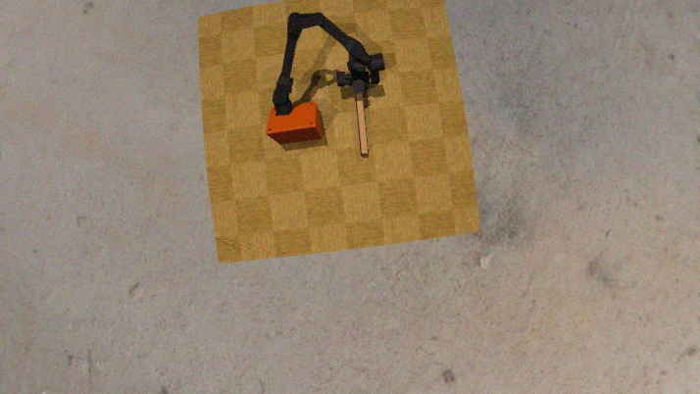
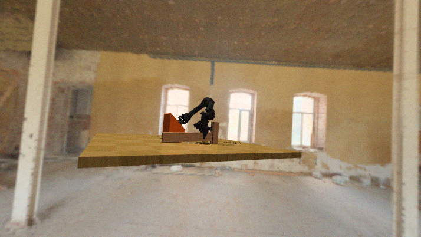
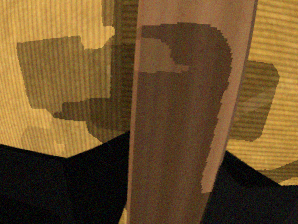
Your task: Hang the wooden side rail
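Note:
The wooden side rail (image 1: 363, 127) (image 2: 183, 137) (image 3: 175, 110) lies along the table, low and about level; its far end is at the table top. My gripper (image 2: 204, 136) (image 3: 168, 136) is shut on the rail near its post end, one black finger on each side. The headboard post (image 2: 215, 133) stands upright at that end of the rail in the exterior view, with the rail's end right beside it. In the top view the arm covers the post. The steel hooks, the slot and the pins do not show, so I cannot tell whether the hooks sit on the pins.
The orange arm base (image 1: 296, 120) (image 2: 174, 125) stands beside the rail. The black arm (image 1: 306, 21) (image 2: 207, 103) arches over from it to the rail. The checkered wooden table (image 1: 289, 211) (image 2: 124, 150) carries everything, and its edges drop off on all sides in view.

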You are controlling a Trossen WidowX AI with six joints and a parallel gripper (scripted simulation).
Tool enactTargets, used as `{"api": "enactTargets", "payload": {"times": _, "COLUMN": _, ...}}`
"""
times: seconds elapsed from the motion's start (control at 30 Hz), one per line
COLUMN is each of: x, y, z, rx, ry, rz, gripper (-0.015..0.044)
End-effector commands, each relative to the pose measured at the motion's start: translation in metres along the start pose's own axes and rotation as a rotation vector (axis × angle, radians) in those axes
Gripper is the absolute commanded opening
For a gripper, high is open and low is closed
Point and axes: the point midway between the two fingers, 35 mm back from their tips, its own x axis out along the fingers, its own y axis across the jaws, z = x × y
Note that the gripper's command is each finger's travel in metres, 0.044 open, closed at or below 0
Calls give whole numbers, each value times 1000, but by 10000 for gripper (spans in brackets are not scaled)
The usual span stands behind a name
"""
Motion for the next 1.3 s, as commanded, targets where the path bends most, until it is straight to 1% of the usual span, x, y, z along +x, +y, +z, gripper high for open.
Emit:
{"api": "enactTargets", "payload": {"times": 0.0, "x": -1, "y": 2, "z": -1, "rx": 0, "ry": 11, "rz": 8, "gripper": 0}}
{"api": "enactTargets", "payload": {"times": 1.1, "x": 4, "y": 2, "z": -1, "rx": 0, "ry": 11, "rz": 8, "gripper": 0}}
{"api": "enactTargets", "payload": {"times": 1.27, "x": 5, "y": 0, "z": 0, "rx": 3, "ry": 2, "rz": 1, "gripper": 131}}
